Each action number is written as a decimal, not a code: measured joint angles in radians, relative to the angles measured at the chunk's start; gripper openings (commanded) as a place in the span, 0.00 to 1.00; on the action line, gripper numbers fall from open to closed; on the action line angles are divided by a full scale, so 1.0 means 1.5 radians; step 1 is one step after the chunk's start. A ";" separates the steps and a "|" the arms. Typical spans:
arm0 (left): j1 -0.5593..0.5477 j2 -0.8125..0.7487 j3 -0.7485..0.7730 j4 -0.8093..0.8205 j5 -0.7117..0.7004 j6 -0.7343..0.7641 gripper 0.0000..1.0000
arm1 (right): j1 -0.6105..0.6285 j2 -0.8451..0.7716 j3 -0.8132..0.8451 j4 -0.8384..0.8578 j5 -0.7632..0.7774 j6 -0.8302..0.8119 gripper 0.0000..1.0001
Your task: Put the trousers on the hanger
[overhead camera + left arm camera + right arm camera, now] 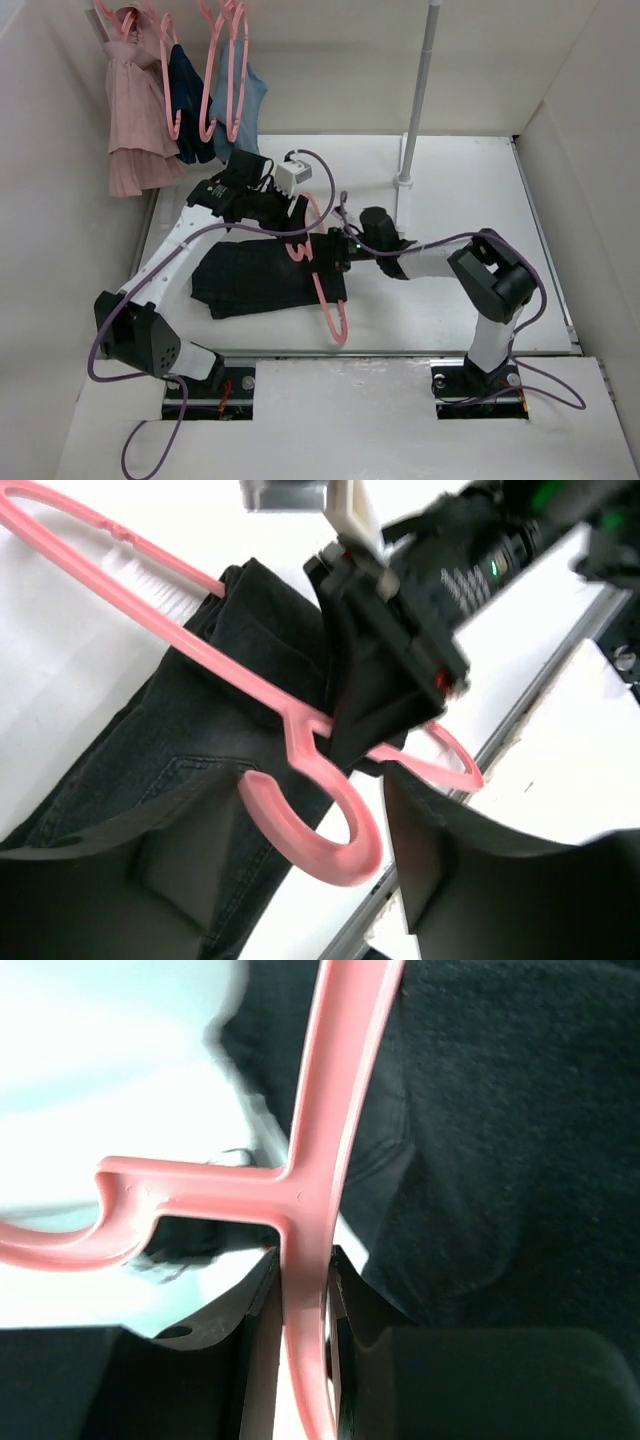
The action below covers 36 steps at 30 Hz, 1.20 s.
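Black soft trousers are lying floppy on the tabletop, under the stiff, light pink hanger. The right hand is pinching its bar near the hook; the left hand is hanging open.

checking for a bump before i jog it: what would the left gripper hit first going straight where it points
Most likely the hook of the hanger, right in front of the open left gripper. Behind it come the right gripper, shut on the hanger, and the trousers. Depth is unclear.
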 measured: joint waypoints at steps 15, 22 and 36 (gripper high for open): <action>0.055 -0.055 -0.045 0.113 0.045 -0.034 0.47 | -0.111 0.166 -0.092 0.590 -0.238 0.423 0.00; 0.017 0.082 -0.143 0.155 0.036 -0.064 0.62 | -0.158 0.121 -0.139 0.593 -0.254 0.445 0.00; -0.043 0.158 -0.150 0.271 0.087 -0.182 0.63 | -0.172 0.122 -0.154 0.612 -0.257 0.443 0.00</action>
